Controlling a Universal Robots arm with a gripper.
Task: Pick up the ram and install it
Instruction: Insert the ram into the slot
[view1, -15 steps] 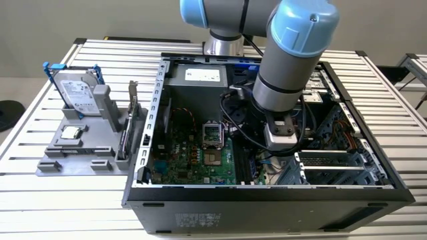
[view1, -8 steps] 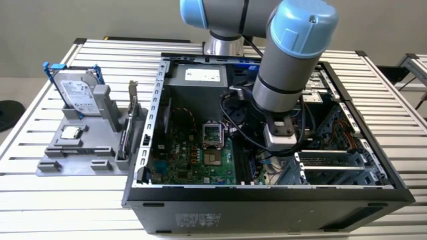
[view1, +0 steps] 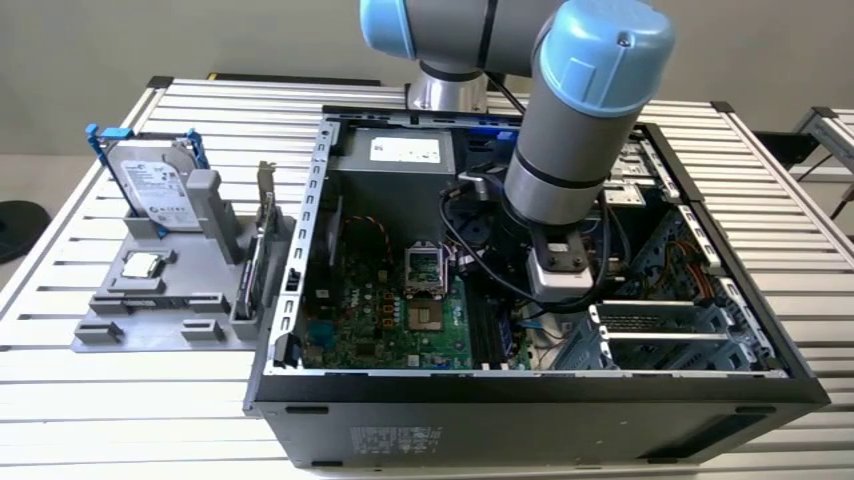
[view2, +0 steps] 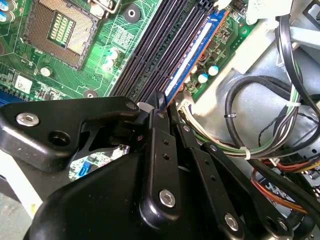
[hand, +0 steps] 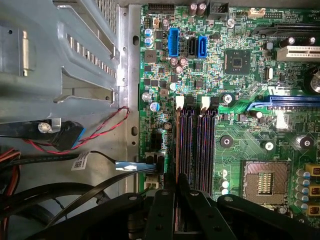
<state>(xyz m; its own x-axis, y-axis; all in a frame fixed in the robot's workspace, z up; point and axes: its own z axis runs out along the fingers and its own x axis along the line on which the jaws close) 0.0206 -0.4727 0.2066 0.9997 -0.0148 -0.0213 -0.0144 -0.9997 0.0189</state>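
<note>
We see the gripper (view2: 162, 107) deep inside the computer case (view1: 534, 385), its fingers pinched together on the ram (view2: 192, 52). The ram stands on edge in the outermost memory slot on the green motherboard (hand: 240, 125)

— Where's the ram (view2: 192, 52)?
— On edge in the outermost memory slot, a long thin stick with a blue-and-white label, running toward one o'clock in the second wrist view.
</note>
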